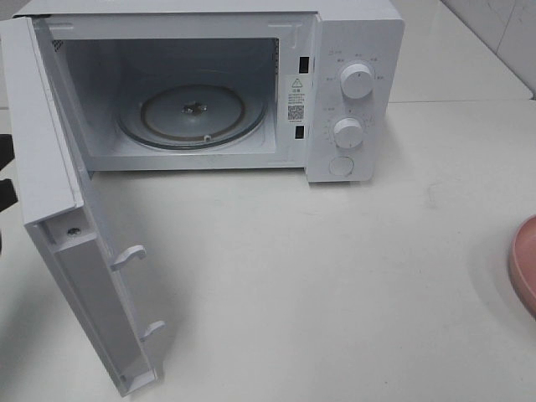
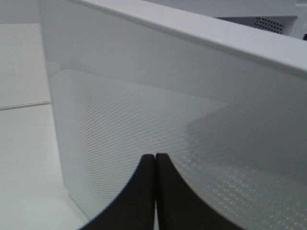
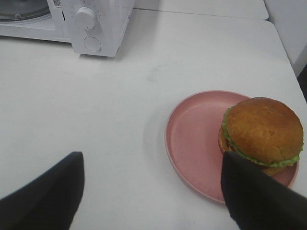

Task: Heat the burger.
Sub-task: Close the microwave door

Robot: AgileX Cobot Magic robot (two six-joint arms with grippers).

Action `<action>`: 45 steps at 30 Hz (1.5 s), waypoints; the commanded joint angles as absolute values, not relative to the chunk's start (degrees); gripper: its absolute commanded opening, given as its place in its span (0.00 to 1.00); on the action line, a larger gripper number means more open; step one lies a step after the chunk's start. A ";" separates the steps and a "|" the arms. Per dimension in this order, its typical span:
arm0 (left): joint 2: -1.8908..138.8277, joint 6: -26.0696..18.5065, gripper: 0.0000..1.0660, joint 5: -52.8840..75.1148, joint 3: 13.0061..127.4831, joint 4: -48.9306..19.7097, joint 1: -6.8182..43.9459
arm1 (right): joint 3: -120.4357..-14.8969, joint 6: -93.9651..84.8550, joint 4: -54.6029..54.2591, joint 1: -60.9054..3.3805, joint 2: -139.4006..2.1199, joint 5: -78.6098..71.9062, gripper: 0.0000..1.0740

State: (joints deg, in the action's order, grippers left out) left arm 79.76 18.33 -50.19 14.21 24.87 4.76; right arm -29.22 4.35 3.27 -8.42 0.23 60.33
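The burger (image 3: 264, 127), with a golden-brown bun and green lettuce, sits on one side of a pink plate (image 3: 192, 139) on the white table. My right gripper (image 3: 152, 163) hovers open above the plate's near rim, one dark finger (image 3: 254, 196) just in front of the burger, nothing between the fingers. The high view catches only the plate's edge (image 1: 523, 264) at the far right; the burger is out of that view. My left gripper (image 2: 155, 155) is shut, its tips close to the outer face of the microwave door (image 2: 144, 120), holding nothing.
The white microwave (image 1: 352, 50) stands at the back with its door (image 1: 50, 126) swung wide open to the left. Its glass turntable (image 1: 193, 113) is bare. Two knobs (image 1: 358, 81) are on its right panel. White table (image 1: 335, 276) lies between microwave and plate.
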 commanded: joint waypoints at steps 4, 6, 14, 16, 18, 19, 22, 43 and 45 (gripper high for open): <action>85.08 14.38 0.00 -51.62 18.45 13.18 14.32 | -29.22 4.41 3.27 -8.08 1.72 59.70 0.69; 87.09 13.12 0.00 -51.62 20.17 11.06 17.53 | -29.22 4.41 3.27 -8.08 1.72 59.70 0.69; 94.42 9.80 0.00 -49.68 28.59 1.60 27.79 | -29.22 4.41 3.27 -8.08 1.72 59.70 0.69; 95.40 9.22 0.00 -48.82 30.08 0.74 28.93 | -29.22 4.41 3.27 -8.08 1.72 59.70 0.69; 98.38 7.79 0.00 -47.33 34.26 -1.66 31.63 | -29.22 4.41 3.27 -8.08 1.72 59.70 0.69; 98.38 7.79 0.00 -47.33 34.26 -1.66 31.63 | -29.22 4.41 3.27 -8.08 1.72 59.70 0.69; 100.61 6.88 0.00 -45.49 38.56 -4.24 33.52 | -29.22 4.41 3.27 -8.08 1.72 59.70 0.69; 115.28 1.49 0.00 -38.62 64.06 -13.18 38.67 | -29.22 4.41 3.27 -8.08 1.72 59.70 0.69; 116.25 1.09 0.00 -38.56 65.26 -13.18 39.02 | -29.22 4.41 3.27 -8.08 1.72 59.70 0.69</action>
